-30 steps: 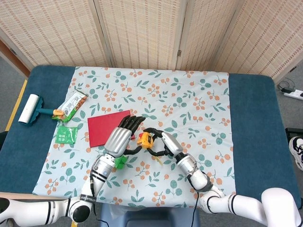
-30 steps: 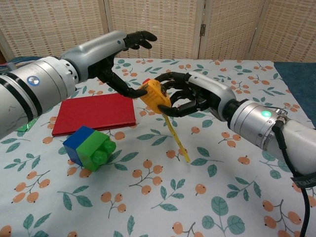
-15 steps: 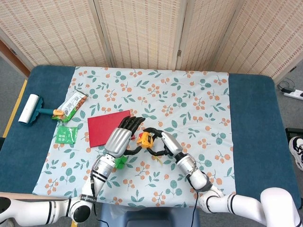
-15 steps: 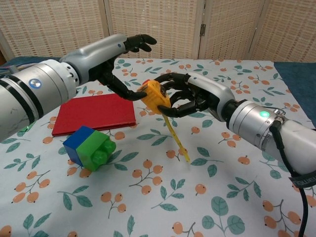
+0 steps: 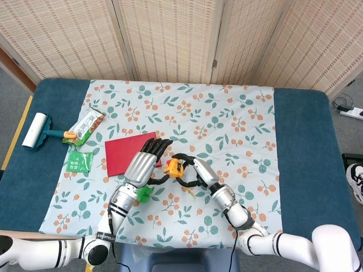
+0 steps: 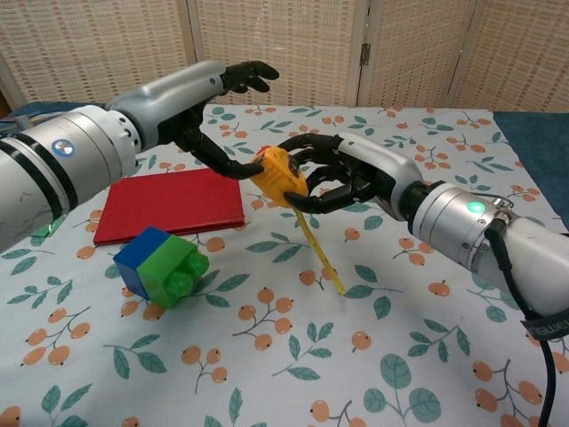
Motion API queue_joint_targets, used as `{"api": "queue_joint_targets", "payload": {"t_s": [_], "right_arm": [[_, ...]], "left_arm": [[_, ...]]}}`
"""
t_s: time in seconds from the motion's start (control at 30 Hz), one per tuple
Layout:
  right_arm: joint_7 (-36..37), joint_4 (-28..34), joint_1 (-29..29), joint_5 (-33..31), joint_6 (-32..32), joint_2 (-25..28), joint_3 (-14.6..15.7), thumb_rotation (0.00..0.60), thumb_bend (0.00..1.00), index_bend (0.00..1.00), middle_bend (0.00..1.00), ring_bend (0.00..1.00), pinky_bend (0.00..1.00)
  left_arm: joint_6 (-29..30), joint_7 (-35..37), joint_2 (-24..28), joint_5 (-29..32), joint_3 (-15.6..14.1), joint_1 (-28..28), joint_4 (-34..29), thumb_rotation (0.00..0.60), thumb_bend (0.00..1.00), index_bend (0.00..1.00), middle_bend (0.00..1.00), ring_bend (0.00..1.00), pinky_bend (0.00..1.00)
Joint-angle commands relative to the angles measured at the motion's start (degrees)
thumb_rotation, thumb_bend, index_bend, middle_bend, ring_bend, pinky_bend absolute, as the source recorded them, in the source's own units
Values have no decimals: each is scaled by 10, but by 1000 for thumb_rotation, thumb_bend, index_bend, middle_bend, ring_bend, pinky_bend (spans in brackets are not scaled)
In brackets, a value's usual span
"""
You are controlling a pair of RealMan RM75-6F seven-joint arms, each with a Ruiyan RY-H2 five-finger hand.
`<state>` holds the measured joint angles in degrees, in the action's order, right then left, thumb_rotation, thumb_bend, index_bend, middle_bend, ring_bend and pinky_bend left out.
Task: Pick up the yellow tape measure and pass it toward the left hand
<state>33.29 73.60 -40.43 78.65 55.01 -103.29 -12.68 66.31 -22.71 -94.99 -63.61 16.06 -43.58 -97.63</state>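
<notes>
Little was altered over the last second: the two silver-and-black arms were kept almost where they had been above the leaf-and-berry patterned tablecloth [image 6: 427,356], and the yellow tape measure [image 6: 279,176] was shifted only slightly toward the left hand [image 6: 213,111]. From this it was judged that the pickup had been completed and that the pass was at its final stage, with the transfer itself not yet made.

The right hand [image 6: 333,174] was seen closed around the yellow tape measure, its dark fingers [image 6: 307,142] curled over the case, which was held clear of the cloth between the two hands. A short length of yellow blade [image 6: 322,253] was left hanging down from the case toward the cloth. The left hand was held open, its upper fingers spread above the case and a lower digit [image 6: 222,163] brought right up to the case's near edge; whether contact had been made could not be told from either view. Nothing was gripped by it.

A flat red rectangular board [image 6: 173,204] and a blue-and-green toy building block [image 6: 162,266] were lying on the cloth below the left arm.
</notes>
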Motion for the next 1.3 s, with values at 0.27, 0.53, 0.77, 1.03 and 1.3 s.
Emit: {"api": "queue_joint_targets", "payload": {"t_s": [0.27, 0.53, 0.77, 1.03, 1.3], "right_arm": [[-3, -2, 1, -6, -2, 1, -2, 600, 506, 471, 440, 450, 179], [-6, -3, 0, -10, -3, 0, -5, 600, 507, 471, 440, 450, 179], [-8, -6, -2, -13, -7, -1, -7, 600, 506, 471, 440, 449, 179], [-10, -7, -2, -16, -8, -1, -8, 600, 506, 472, 440, 450, 179], [-10, -3, -1, -19, -13, 5, -8, 600, 506, 471, 439, 451, 179]], "left_arm": [[1, 2, 9, -2, -5, 2, -3, 600, 414, 116, 117, 76, 33], [0, 4, 12, -3, -9, 3, -1, 600, 440, 191, 117, 75, 33], [0, 10, 12, -4, -11, 3, 3, 600, 464, 405, 117, 76, 34], [1, 18, 6, -7, -11, 3, 12, 600, 492, 547, 131, 93, 34], [7, 25, -4, -10, -11, 5, 24, 600, 505, 599, 174, 122, 40]]}}
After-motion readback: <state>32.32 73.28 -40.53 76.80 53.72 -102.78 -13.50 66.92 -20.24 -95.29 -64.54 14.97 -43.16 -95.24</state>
